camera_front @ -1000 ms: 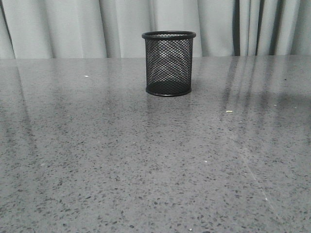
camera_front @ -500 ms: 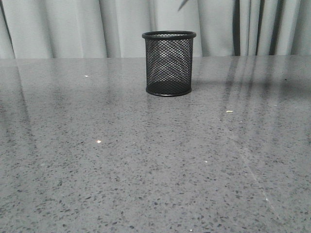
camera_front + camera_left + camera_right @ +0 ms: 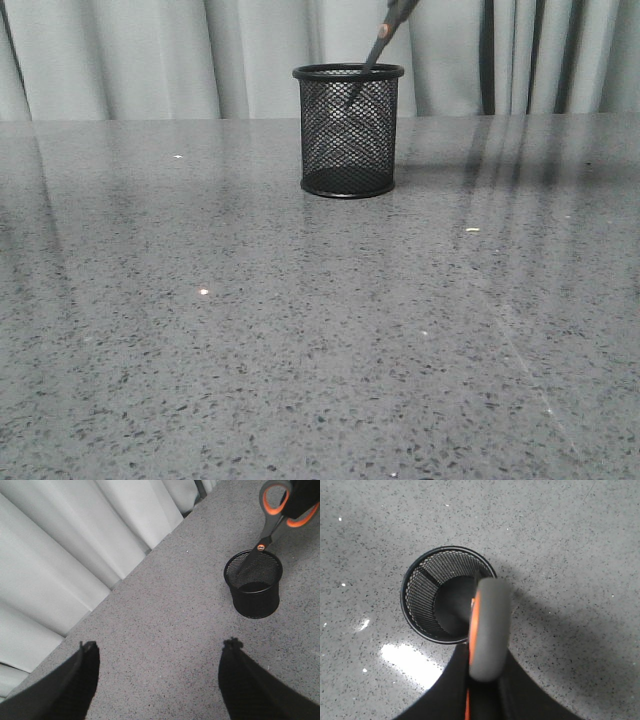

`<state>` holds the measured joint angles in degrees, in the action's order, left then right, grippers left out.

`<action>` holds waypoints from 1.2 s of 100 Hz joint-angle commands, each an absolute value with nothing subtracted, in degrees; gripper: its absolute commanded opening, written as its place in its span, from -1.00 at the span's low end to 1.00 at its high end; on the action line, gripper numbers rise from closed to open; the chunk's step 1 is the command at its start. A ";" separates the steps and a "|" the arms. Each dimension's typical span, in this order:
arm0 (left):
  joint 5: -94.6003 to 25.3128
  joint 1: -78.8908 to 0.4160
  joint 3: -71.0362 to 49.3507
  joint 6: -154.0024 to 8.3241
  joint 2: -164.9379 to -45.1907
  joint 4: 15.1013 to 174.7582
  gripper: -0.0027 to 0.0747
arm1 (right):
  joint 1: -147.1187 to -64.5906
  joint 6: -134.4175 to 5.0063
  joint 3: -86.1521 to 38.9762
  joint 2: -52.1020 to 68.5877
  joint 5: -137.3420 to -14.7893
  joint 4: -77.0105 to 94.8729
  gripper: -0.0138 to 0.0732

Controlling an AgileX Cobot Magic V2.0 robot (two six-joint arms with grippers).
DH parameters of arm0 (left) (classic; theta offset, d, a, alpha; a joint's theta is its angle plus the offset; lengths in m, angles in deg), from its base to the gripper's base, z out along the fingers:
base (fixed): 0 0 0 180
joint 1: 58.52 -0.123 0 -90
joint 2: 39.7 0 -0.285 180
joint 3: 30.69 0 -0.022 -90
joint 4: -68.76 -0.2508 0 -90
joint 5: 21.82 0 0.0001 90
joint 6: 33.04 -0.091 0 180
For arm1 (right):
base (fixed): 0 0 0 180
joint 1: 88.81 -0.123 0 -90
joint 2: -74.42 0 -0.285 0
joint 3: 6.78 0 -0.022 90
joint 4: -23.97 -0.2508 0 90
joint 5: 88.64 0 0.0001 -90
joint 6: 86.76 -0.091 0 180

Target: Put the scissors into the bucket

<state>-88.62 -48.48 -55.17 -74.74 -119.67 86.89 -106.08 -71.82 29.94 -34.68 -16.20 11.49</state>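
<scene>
Scissors (image 3: 270, 527) hung tilted, blade tips inside bucket (image 3: 253, 586) mouth on bench (image 3: 300, 330). Right jaws clenched on handles; left jaws released, empty. Risk: tilted blades catching rim or mesh, tipping light bucket.

Left gripper (image 3: 157, 672) hangs above the table, its two black fingers (image 3: 82, 680) spread wide apart with nothing between them. Right gripper (image 3: 485, 690) is seen only as dark fingers closed around the handle of the scissors (image 3: 487, 630), pointing downward. Neither arm shows in the front view.
</scene>
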 commanded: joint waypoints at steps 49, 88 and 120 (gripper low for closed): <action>-85.50 -48.68 -56.89 -74.45 -118.51 88.92 0.26 | -106.14 -71.51 32.24 -35.48 -14.57 9.22 -0.78; -85.50 -48.68 -56.89 -74.45 -118.51 88.92 0.26 | -106.14 -71.42 32.24 -35.29 -14.57 7.68 0.21; -86.83 -48.68 -56.89 -74.45 -118.51 88.92 0.26 | -106.04 -72.45 32.37 -28.20 -14.82 12.63 0.12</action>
